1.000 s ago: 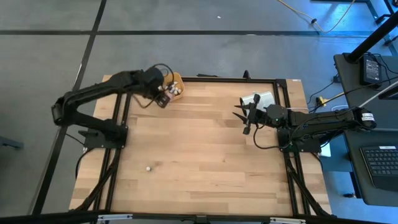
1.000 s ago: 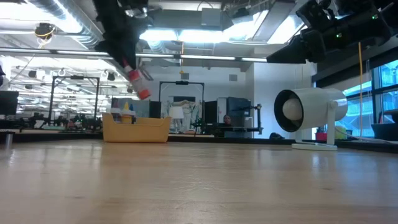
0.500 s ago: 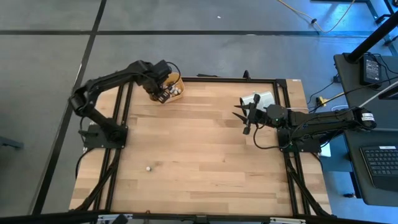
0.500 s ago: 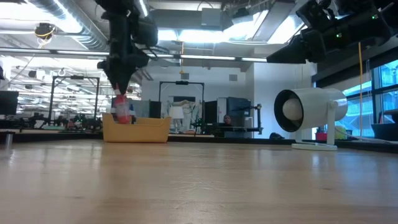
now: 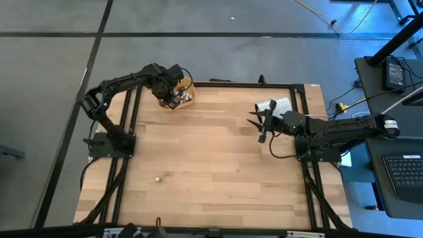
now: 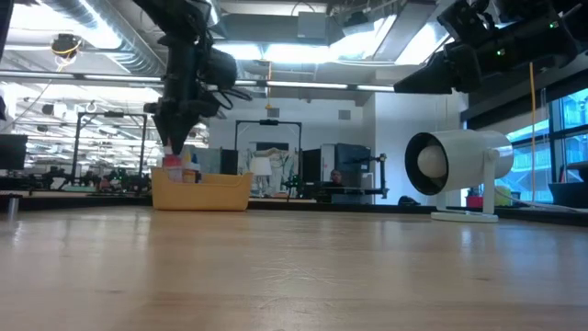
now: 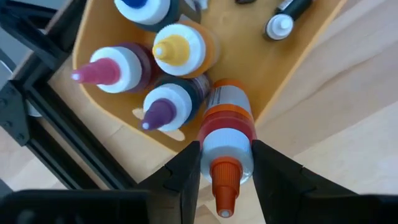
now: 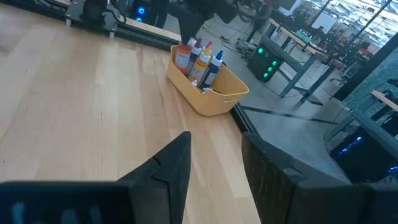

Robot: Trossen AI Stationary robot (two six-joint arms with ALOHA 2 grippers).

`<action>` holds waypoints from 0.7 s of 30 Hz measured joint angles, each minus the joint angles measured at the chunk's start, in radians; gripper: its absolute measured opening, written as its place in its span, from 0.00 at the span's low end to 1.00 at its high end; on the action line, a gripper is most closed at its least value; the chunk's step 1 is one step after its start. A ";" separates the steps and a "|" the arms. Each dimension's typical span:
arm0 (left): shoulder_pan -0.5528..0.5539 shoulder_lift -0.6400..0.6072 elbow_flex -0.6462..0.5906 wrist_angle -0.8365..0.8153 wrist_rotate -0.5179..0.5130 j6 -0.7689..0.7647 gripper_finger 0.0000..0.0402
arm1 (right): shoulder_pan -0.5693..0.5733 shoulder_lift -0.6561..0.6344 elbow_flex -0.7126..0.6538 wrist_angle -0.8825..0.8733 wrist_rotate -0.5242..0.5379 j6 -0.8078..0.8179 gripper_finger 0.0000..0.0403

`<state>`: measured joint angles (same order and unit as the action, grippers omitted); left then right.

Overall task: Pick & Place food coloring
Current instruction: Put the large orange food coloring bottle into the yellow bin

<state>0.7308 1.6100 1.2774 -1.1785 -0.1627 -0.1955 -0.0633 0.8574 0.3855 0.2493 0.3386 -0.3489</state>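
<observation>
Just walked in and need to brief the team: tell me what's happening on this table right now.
The left hand is lowering an orange-capped food coloring bottle into the yellow-orange tray at the table's far left corner, its fingers closed on the bottle. Several other bottles already stand in the tray. The right hand waits over the table's right side near a white cylinder, holding nothing. One small white item lies alone on the wood.

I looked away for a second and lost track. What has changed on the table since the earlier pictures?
The left gripper, shut on the orange-capped bottle, held it above the yellow tray and lowered it in beside the other bottles. Its jaws have not let go yet. The right gripper, the white cylinder and the small white piece stayed put.
</observation>
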 joint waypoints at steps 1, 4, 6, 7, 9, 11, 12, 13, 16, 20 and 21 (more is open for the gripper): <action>0.001 0.010 0.000 0.000 0.000 0.000 0.31 | 0.000 0.000 0.000 0.000 0.000 0.000 0.36; 0.009 0.044 0.000 0.000 0.001 0.000 0.31 | 0.000 0.000 0.000 0.000 0.000 0.000 0.36; 0.013 0.068 0.000 0.000 0.001 0.000 0.31 | 0.000 0.000 0.000 0.000 0.000 0.000 0.36; 0.017 0.078 0.000 0.001 0.001 0.003 0.31 | 0.000 0.000 0.000 0.000 0.000 0.000 0.36; 0.023 0.092 0.001 0.004 0.002 0.022 0.31 | 0.000 0.000 0.000 0.000 0.000 0.000 0.36; 0.026 0.098 0.003 0.006 0.002 0.041 0.32 | 0.000 0.000 0.000 0.000 0.000 0.000 0.36; 0.027 0.098 0.003 0.009 0.001 0.049 0.32 | 0.000 0.000 0.000 -0.001 0.000 0.000 0.36; 0.027 0.098 0.003 0.016 0.000 0.058 0.33 | 0.000 0.000 0.000 -0.001 0.000 0.000 0.36; 0.027 0.094 0.001 0.032 -0.001 0.070 0.35 | 0.000 0.000 0.000 -0.002 0.000 0.000 0.36; 0.027 0.094 0.000 0.039 -0.001 0.071 0.36 | 0.000 0.000 0.000 -0.003 0.000 -0.003 0.36; 0.027 0.094 0.000 0.040 0.000 0.071 0.36 | 0.000 0.000 0.000 -0.004 0.000 -0.003 0.36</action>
<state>0.7574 1.7039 1.2770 -1.1389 -0.1631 -0.1246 -0.0635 0.8574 0.3855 0.2455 0.3386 -0.3523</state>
